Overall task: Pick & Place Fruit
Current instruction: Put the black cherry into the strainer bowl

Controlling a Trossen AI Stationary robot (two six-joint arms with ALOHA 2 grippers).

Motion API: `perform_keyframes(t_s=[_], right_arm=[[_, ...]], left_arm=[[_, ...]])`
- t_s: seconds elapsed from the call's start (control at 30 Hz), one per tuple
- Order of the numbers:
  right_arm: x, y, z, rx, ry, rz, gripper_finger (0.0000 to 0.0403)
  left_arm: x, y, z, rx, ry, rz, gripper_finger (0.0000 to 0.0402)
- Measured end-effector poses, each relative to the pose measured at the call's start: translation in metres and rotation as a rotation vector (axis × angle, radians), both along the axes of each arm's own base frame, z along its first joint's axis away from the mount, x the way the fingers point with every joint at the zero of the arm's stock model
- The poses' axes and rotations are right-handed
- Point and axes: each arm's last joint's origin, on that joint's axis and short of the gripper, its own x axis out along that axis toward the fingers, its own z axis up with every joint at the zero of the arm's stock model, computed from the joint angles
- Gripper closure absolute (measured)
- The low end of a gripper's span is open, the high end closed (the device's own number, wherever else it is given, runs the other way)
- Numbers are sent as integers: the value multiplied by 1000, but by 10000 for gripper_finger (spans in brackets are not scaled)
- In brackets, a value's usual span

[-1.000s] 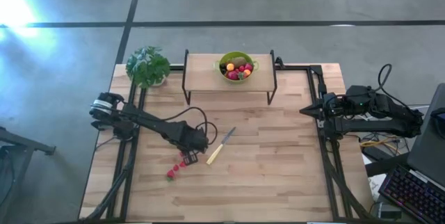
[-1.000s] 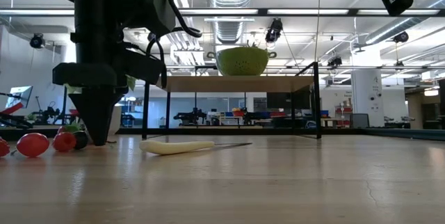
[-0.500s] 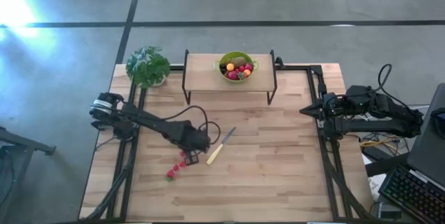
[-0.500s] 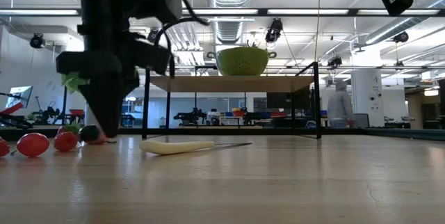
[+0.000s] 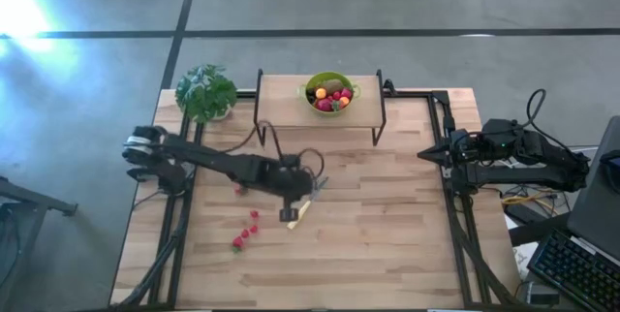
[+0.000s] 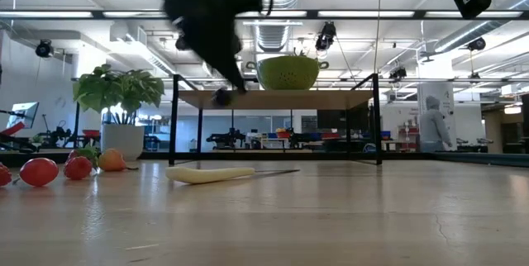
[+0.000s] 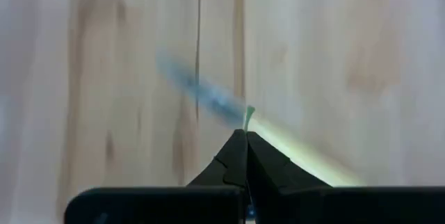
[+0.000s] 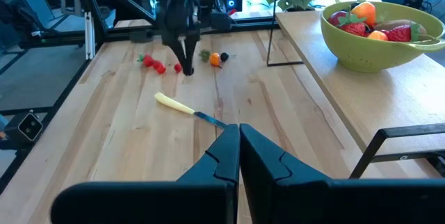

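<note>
Left wrist view: closed left end effector [image 7: 245, 137] pinches a green stem [image 7: 248, 115], fruit hidden.

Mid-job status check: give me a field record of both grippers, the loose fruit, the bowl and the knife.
left gripper: shut, raised over the pale-handled knife, apparently pinching a small dark fruit by its green stem
right gripper: shut, empty, waiting at the table's right edge
loose fruit: red pieces and an orange one on the wooden table
green bowl: on the raised shelf, holding fruit
knife: lying flat on the table
</note>
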Motion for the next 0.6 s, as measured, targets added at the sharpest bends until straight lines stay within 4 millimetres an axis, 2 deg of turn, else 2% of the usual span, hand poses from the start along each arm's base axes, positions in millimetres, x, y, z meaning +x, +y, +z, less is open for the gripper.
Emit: perform_keyframes(t_s=[0.3, 0.6], right_arm=[[0, 0, 0, 0, 0, 0, 394], [0, 0, 0, 0, 0, 0, 394]], left_arm=[[30, 38, 53, -67, -366, -97, 400], [38, 85, 84, 19, -561, -27, 400]])
